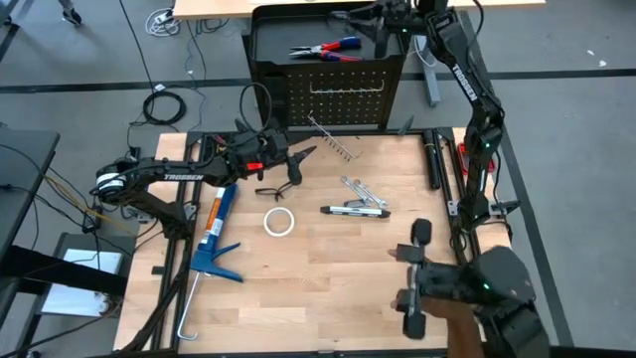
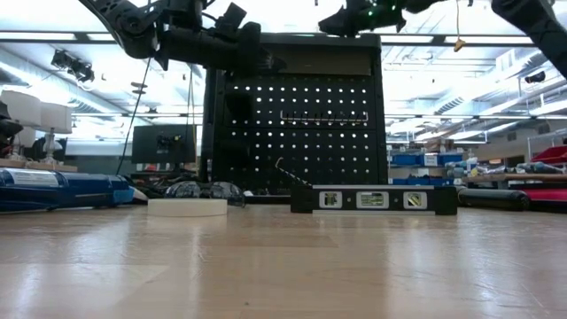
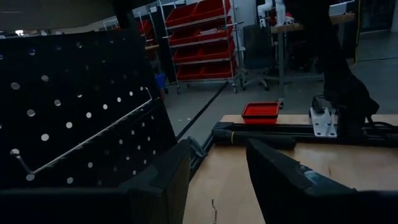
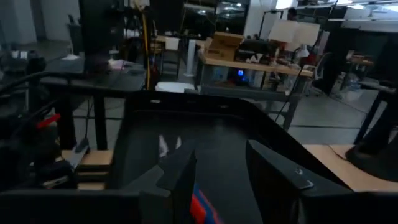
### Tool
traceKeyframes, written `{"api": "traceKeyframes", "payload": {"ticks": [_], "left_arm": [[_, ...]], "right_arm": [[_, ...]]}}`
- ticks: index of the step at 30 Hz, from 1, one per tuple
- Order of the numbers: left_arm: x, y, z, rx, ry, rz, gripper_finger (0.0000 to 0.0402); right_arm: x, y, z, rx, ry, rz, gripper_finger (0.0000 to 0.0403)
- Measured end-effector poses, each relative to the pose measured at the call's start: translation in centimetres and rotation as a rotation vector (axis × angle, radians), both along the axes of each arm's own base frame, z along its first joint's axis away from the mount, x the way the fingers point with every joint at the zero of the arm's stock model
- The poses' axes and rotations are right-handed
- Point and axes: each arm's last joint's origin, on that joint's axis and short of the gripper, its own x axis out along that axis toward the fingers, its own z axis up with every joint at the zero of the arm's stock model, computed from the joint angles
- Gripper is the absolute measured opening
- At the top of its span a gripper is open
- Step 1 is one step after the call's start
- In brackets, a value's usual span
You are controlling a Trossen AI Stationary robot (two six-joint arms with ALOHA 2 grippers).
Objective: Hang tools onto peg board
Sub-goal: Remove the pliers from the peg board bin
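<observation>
The black peg board [image 1: 343,94] stands at the table's far edge, and red-and-blue-handled pliers [image 1: 326,48] lie in its top tray. My right gripper [image 1: 383,28] hangs open over the tray, and the pliers' handle [image 4: 202,208] shows low between its fingers, untouched. My left gripper [image 1: 301,156] is open and empty above the table in front of the board's left part [image 3: 74,106]. Black safety glasses [image 1: 276,188] lie on the table just near of it. Two silver wrenches [image 1: 362,189] and the black-and-silver bar [image 1: 355,210] lie mid-table.
A blue caulking gun [image 1: 214,234] lies at the table's left. A white tape ring [image 1: 279,221] lies near the glasses. A wire hook rail [image 1: 328,139] lies before the board, and another hangs on it [image 2: 323,117]. Black bars [image 1: 435,159] lie along the right edge.
</observation>
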Motion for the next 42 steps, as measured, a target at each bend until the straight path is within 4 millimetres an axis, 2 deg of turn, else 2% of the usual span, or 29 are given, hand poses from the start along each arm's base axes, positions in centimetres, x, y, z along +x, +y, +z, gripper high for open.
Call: {"api": "traceKeyframes", "payload": {"ticks": [5,10,12,18,23,28,34,42], "left_arm": [[0.1,-0.2,-0.1,0.0,0.007,-0.007,0.0161],[0.1,-0.2,-0.2,-0.005,0.024,-0.01,0.0161],[0.1,-0.2,-0.2,0.003,0.027,-0.01,0.0161],[0.1,-0.2,-0.2,0.023,0.035,-0.009,0.0161],[0.1,-0.2,-0.2,0.023,0.036,-0.009,0.0161],[0.1,-0.2,-0.2,0.024,0.036,-0.009,0.0161],[0.1,-0.3,-0.3,0.021,0.039,-0.014,0.0161],[0.2,-0.4,-0.2,0.029,0.031,-0.017,0.0161]], "right_arm": [[0.0,-2.4,-2.0,0.062,-0.001,0.031,0.0152],[-1.5,-4.0,-2.7,0.186,-0.025,0.023,0.015],[-1.6,-4.3,-2.9,0.245,-0.027,-0.04,0.0151],[-1.1,-4.1,-3.1,0.28,-0.017,-0.085,0.0151],[0.5,-2.9,-4.1,0.215,0.078,-0.036,0.0153],[1.4,-1.9,-4.0,0.148,0.118,-0.018,0.0153],[0.9,-2.3,-4.1,0.181,0.112,-0.025,0.0156],[0.2,-2.7,-4.3,0.313,0.09,0.003,0.0187]]}}
